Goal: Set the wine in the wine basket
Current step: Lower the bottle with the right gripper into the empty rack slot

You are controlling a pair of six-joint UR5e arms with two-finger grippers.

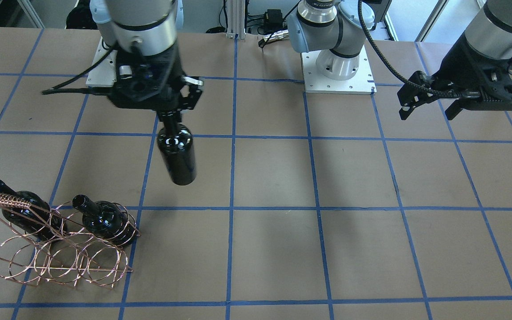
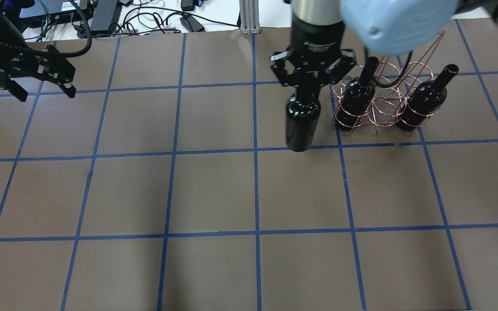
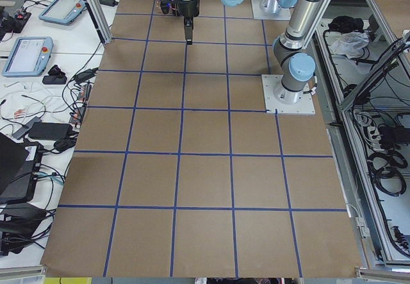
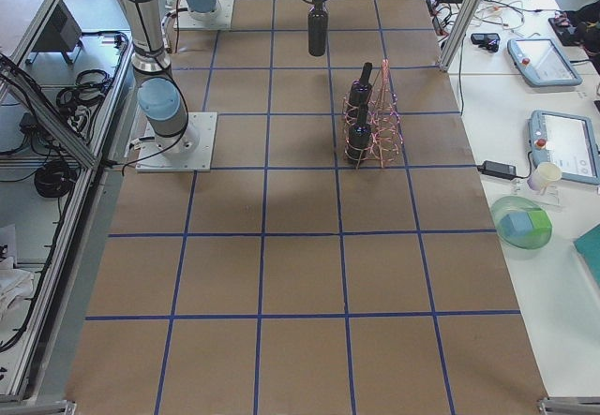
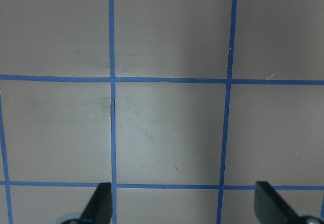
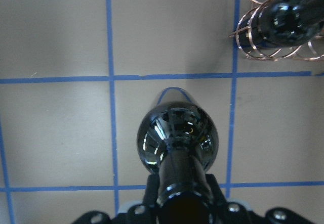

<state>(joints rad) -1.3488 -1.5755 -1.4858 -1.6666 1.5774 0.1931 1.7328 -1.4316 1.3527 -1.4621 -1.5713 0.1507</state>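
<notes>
- The right claw (image 1: 170,116) is pinched on the neck of the wine (image 1: 177,153), which hangs base down straight beneath it, above the counter (image 1: 282,249).
- The wine basket (image 1: 60,262) stands near the hanging wine, apart from it, towards the robot's right.
- Two other dark bottles (image 2: 357,99) (image 2: 424,103) lean in the basket's outer loops, necks up, with the middle loops between them.
- The nearer of those bottles lies between the wine and the middle loops.
- The left claw (image 2: 43,91) hangs spread wide over bare counter, well apart.
</notes>
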